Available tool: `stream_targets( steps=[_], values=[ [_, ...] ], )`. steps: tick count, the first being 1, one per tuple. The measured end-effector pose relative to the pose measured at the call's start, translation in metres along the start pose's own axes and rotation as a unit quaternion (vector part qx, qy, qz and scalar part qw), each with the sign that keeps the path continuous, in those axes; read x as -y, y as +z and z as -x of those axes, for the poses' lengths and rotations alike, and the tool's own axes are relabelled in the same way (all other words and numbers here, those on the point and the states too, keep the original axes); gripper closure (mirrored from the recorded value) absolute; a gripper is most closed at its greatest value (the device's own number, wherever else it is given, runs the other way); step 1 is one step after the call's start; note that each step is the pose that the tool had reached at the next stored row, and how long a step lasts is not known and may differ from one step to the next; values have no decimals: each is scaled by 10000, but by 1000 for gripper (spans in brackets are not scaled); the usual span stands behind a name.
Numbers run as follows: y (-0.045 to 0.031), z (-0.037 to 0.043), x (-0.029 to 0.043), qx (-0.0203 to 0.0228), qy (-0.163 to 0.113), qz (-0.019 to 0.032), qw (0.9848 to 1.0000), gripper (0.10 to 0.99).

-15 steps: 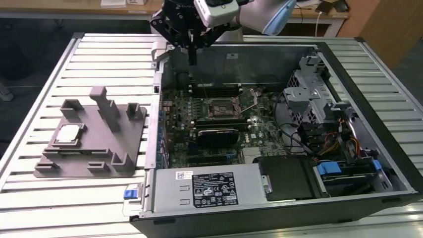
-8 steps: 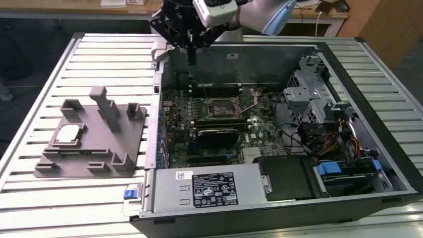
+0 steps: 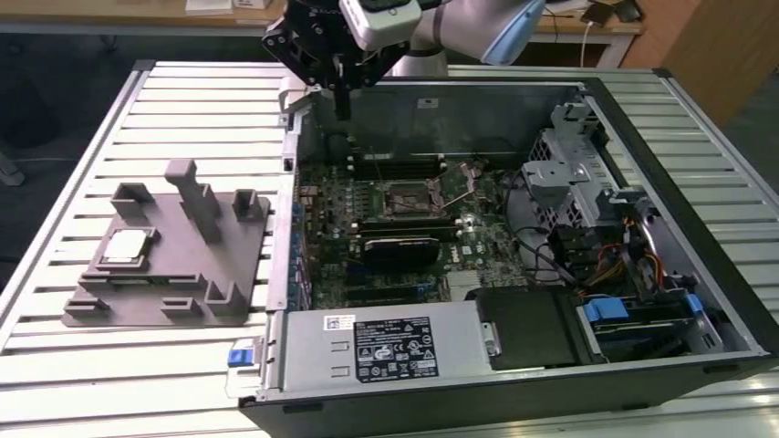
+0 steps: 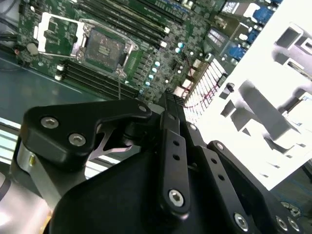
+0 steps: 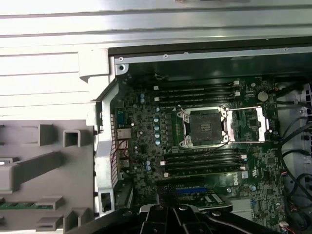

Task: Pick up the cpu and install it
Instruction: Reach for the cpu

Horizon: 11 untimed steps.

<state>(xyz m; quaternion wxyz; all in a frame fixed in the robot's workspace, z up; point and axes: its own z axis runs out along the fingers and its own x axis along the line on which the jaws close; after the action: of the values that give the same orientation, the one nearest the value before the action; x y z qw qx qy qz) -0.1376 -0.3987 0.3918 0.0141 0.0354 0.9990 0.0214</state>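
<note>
currently the gripper (image 3: 345, 108) hangs at the top centre of the exterior frame, over the back left corner of the open computer case (image 3: 512, 401). it looks closed with nothing in it. its black linkages converge to one narrow tip in the second wrist view (image 4: 168, 102).

below it in the frame, inside the case, the motherboard socket (image 3: 402, 199) sits with its metal frame flipped open and no chip in it. the socket also shows in both wrist views (image 4: 105, 46) (image 5: 204, 127).

the cpu (image 3: 126, 248) is well apart from the gripper, at the middle left of the exterior frame. it lies flat, silver top up, on the grey fixture plate (image 3: 182, 278). the plate sits just beside the case's left wall on the slatted table (image 3: 182, 100).

a power supply (image 3: 389, 347) fills the front left of the case.
</note>
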Motion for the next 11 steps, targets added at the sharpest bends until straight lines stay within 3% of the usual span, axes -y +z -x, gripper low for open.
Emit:
stream_targets(
  steps=[11],
  values=[
    [3, -202, 15, 0, 1, 0, 10000, 980]
  ],
)
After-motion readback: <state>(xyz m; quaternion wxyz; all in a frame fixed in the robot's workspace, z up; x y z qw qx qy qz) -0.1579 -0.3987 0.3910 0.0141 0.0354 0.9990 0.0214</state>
